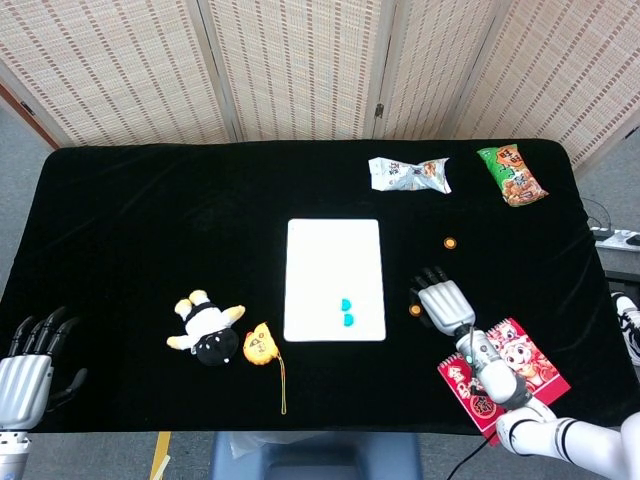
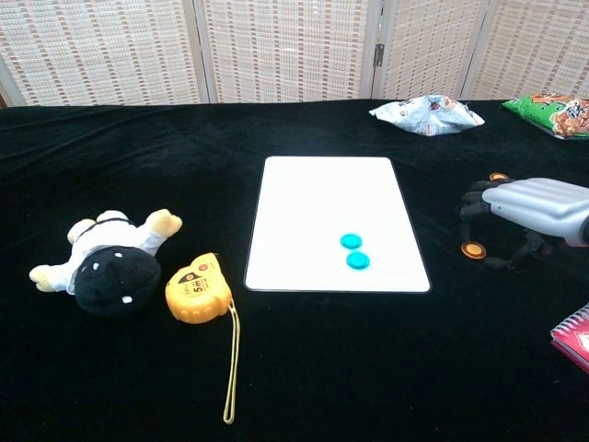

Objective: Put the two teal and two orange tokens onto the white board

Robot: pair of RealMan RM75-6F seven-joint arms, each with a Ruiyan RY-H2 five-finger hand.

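Two teal tokens (image 1: 346, 310) on white board (image 1: 333, 260), orange token (image 2: 473, 250) beside right hand (image 2: 525, 207), both hands empty, fingers apart

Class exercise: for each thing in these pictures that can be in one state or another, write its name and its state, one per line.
Teal tokens: both flat on the white board, one behind the other.
Near orange token: on the cloth, off the board, beside the right hand.
Far orange token: on the cloth, off the board.
Right hand: holds nothing, fingers curved down.
Left hand: holds nothing, fingers apart.
Tape measure: strap lying out.
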